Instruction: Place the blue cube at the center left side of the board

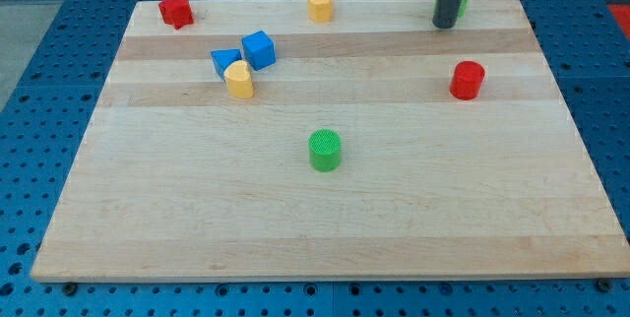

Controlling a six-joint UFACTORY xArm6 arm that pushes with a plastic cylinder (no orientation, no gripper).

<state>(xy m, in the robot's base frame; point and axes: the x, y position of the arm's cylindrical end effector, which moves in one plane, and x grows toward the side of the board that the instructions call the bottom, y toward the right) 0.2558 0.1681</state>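
A pale wooden board (325, 209) is seen on a blue perforated table (39, 81). No jaws are carried; my tip (444, 25) is planted top right, hiding a green block (461, 6). The blue cube (259, 49) is found upper left, a blue triangular block (225, 61) and yellow block (238, 80) touching beside it

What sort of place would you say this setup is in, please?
Most likely a robotics lab bench: a wooden board lies on a blue perforated table, small coloured blocks such as the blue cube are scattered on it, and my tip stands at the view's top right.
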